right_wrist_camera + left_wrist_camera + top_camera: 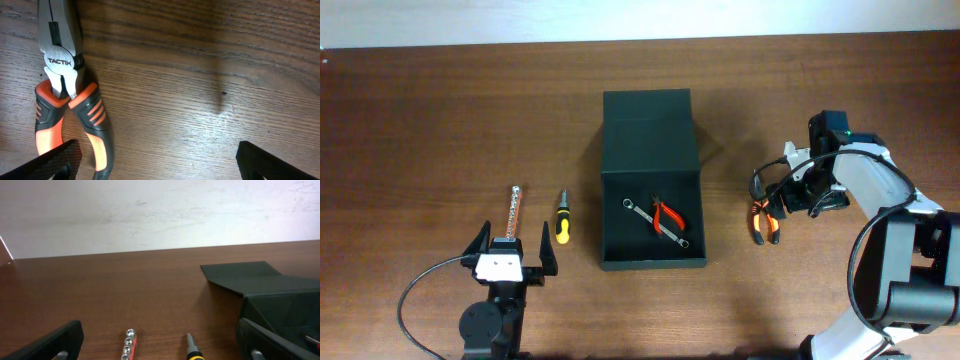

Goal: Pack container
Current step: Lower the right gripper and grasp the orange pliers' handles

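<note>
The box [630, 245] lies at the table's [440, 120] centre, its lid [648, 125] flapped open on the far side. Inside it a wrench [636, 208] lies under small orange-handled pliers [667, 215]. Left of the box lie a yellow-and-black screwdriver [562, 220] and, further left, a bit bar [514, 208]. My left gripper [160, 347] stands near them with its jaws spread, grasping nothing. Right of the box, my right gripper [160, 160] hovers released over larger orange pliers [60, 62].
</note>
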Action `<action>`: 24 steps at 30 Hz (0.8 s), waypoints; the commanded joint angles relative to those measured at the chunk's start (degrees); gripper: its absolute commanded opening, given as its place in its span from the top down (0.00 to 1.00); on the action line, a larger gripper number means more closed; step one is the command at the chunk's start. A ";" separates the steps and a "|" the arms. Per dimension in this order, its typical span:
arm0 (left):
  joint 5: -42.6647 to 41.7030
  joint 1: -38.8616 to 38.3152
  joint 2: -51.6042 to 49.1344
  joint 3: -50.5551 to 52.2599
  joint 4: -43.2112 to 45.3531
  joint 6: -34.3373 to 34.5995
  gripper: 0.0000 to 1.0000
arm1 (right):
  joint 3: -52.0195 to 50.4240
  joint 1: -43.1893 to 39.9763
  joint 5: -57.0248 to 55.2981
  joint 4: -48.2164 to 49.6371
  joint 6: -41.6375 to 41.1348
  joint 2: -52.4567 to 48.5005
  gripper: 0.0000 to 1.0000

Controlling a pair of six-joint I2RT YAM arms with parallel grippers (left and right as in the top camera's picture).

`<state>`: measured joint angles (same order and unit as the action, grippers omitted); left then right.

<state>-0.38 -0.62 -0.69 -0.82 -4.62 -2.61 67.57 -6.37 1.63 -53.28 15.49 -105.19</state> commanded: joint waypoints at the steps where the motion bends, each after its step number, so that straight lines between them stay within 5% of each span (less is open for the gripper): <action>1: 0.42 -0.09 0.35 0.26 -0.15 -0.92 0.01 | -0.76 0.42 0.81 0.11 0.61 -1.77 0.01; 24: 0.42 -0.09 0.35 0.26 -0.15 -0.92 0.01 | -0.79 0.48 1.81 1.49 2.10 -4.22 0.01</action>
<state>-0.36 -0.62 -0.69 -0.82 -4.62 -2.61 67.31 -6.33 2.70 -52.12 16.93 -108.62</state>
